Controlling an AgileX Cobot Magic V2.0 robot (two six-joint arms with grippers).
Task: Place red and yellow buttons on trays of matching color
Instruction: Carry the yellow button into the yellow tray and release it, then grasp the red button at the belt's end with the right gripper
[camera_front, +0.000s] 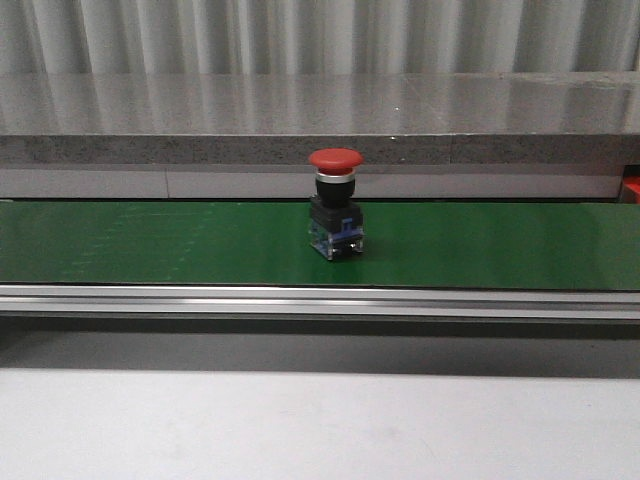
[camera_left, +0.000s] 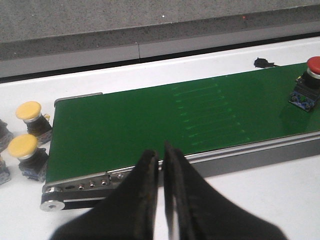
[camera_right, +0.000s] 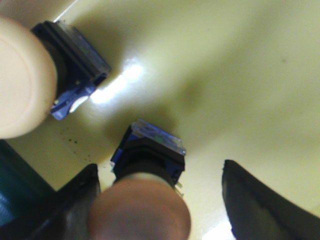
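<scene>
Green conveyor belt (camera_front: 150, 245) with one red button (camera_front: 335, 203) standing upright on it, seen about midway along the belt in the front view.

The belt is carried on a white worktop (camera_left: 280, 195), and a grey stone ledge (camera_front: 320, 115) is seen behind the belt. Off the belt's roller end, two yellow buttons (camera_left: 31, 118) (camera_left: 25, 156) are seen resting on the worktop just beside the belt. The left pincer (camera_left: 161, 161) is held above the belt's near rail with its fingers (camera_left: 142, 195) together and nothing between them. The right pincer (camera_right: 160, 200) is spread apart over a yellow tray (camera_right: 240, 85), with a button (camera_right: 145, 190) standing between its fingers untouched; its blurred cap reads pinkish. A second, pale-capped button (camera_right: 35, 80) lies tilted nearby on the same tray.
</scene>
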